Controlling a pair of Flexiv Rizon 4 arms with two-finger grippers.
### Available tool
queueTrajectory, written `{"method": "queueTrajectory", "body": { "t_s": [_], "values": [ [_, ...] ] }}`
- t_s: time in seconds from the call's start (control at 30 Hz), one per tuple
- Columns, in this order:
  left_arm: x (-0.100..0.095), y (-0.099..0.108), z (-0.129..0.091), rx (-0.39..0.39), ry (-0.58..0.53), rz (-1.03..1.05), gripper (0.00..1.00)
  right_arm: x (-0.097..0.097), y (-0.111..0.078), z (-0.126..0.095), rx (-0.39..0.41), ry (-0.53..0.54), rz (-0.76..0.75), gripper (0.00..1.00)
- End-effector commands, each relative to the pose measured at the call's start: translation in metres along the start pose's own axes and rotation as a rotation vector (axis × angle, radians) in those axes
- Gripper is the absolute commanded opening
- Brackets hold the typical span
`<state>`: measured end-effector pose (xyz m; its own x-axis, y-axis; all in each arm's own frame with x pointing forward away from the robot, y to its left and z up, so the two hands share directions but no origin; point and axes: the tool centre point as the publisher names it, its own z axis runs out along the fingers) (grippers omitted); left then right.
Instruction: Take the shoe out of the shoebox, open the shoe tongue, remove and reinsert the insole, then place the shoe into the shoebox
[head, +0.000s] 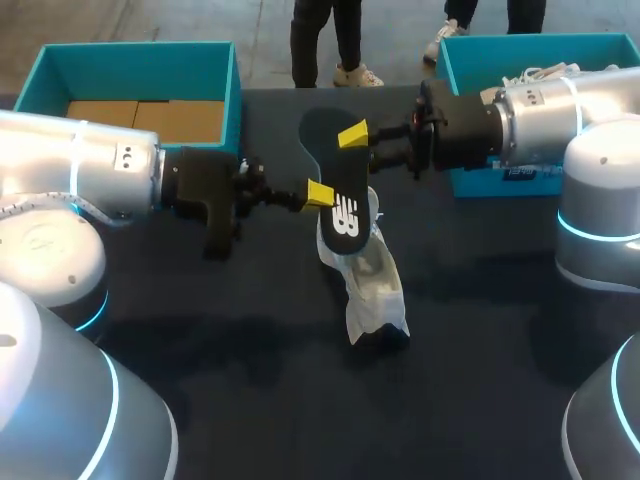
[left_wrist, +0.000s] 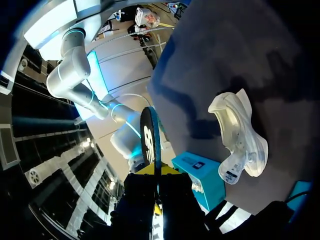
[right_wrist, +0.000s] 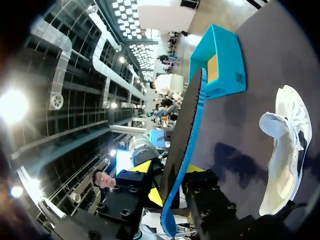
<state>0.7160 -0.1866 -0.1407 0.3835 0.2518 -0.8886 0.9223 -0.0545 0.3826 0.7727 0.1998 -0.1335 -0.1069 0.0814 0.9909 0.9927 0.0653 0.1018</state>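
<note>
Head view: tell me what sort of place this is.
Probably a robot test bench: the left gripper and right gripper hold a black insole above a dark table, with a white shoe lying on it and teal shoeboxes at the far corners.

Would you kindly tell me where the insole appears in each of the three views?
Head view: insole mid-picture, held between left gripper and right gripper.
Left wrist view: edge-on, in the left gripper.
Right wrist view: edge-on, in the right gripper.
Shared landmark: the white shoe.
</note>
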Motion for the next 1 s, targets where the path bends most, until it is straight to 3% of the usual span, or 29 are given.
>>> {"method": "queueTrajectory", "body": {
  "t_s": [0.03, 0.13, 0.33, 0.37, 0.4, 0.43, 0.83, 1.0],
  "values": [
    [0.000, 0.001, 0.003, 0.003, -0.001, 0.003, 0.00, -0.003, 0.000, 0.002, -0.007, 0.006, 0.000, 0.15],
    [-0.001, 0.001, 0.003, 0.005, -0.002, 0.003, 0.00, -0.004, 0.000, 0.002, -0.010, 0.009, -0.002, 0.00],
    [0.000, -0.001, 0.000, 0.020, 0.011, -0.003, 0.00, -0.006, 0.001, 0.000, -0.010, 0.011, -0.004, 0.00],
    [0.000, -0.001, -0.001, 0.024, 0.015, -0.003, 0.11, -0.007, 0.001, -0.001, -0.011, 0.010, -0.004, 0.00],
    [0.001, -0.002, -0.002, 0.025, 0.016, -0.003, 0.38, -0.007, 0.001, -0.002, -0.012, 0.009, -0.004, 0.00],
    [0.000, -0.001, -0.003, 0.026, 0.019, -0.004, 1.00, -0.008, 0.001, -0.002, -0.014, 0.008, -0.003, 0.00],
    [-0.007, 0.005, -0.019, 0.076, 0.093, -0.027, 1.00, -0.020, 0.006, -0.005, -0.015, -0.011, 0.022, 0.00],
    [-0.008, 0.008, -0.028, 0.129, 0.196, -0.052, 1.00, -0.025, 0.007, -0.005, -0.008, -0.015, 0.030, 0.00]
  ]
}}
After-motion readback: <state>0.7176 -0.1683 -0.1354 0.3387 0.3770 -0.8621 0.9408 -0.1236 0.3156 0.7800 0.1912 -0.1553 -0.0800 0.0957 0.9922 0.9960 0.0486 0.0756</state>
